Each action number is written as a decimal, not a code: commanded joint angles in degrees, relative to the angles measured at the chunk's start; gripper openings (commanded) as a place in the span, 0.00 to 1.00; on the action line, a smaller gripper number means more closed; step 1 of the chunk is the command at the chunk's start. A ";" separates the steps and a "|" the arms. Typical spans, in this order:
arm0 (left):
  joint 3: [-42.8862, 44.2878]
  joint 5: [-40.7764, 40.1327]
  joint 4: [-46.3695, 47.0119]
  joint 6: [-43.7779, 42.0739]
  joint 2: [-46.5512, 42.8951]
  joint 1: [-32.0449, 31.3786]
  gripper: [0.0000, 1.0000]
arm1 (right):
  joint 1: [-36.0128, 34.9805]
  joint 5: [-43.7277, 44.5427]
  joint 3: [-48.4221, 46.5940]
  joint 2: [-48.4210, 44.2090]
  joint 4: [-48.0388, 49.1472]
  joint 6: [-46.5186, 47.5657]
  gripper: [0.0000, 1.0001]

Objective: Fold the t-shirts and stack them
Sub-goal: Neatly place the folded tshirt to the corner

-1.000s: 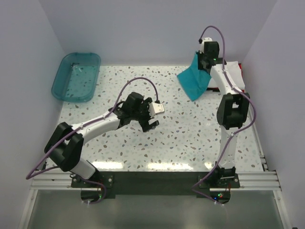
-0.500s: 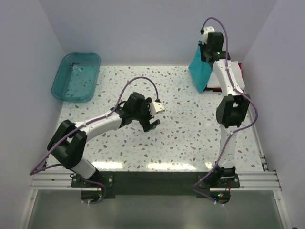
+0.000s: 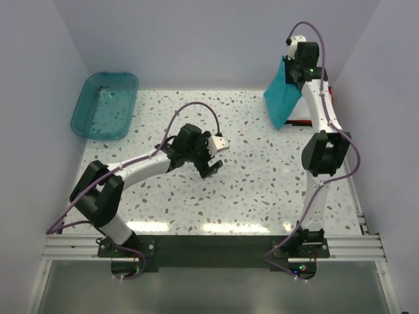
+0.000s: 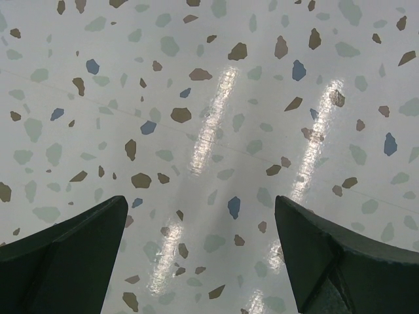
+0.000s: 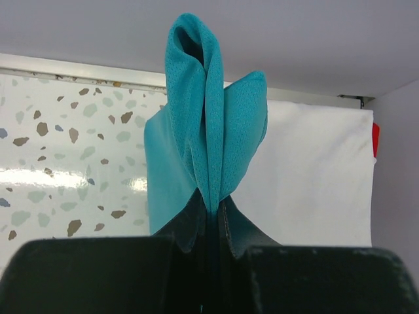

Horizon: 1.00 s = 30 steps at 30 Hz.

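1. Since a second ago, the right gripper (image 3: 292, 70) has risen and swung toward the back right corner, carrying the teal t-shirt (image 3: 281, 101) higher above the table (image 3: 255, 190).
2. Its fingers are pinched together on a bunched fold. The left gripper (image 3: 211, 165) hovers over bare tabletop, fingers spread wide, holding nothing.
3. Hanging beside the white t-shirt (image 5: 314, 183), the teal one runs near-vertical, its lower corner pointing down.
4. Best bring it further right and lay it on top of the white t-shirt with the right gripper alone.
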<state>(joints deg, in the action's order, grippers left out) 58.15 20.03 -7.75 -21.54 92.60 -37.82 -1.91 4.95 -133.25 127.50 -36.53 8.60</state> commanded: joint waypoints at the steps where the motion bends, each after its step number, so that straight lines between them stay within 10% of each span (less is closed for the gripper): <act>1: 2.67 1.59 2.39 1.33 0.92 0.29 1.00 | 0.50 -1.69 -4.21 -6.83 0.50 -1.13 0.00; 30: 2.76 2.38 0.28 -1.13 1.27 0.38 1.00 | 7.36 -3.98 -2.28 -0.77 7.97 3.70 0.00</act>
<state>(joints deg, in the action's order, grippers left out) 58.78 21.23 -8.08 -21.96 94.08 -37.82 4.95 1.93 -135.50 125.47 -33.45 10.15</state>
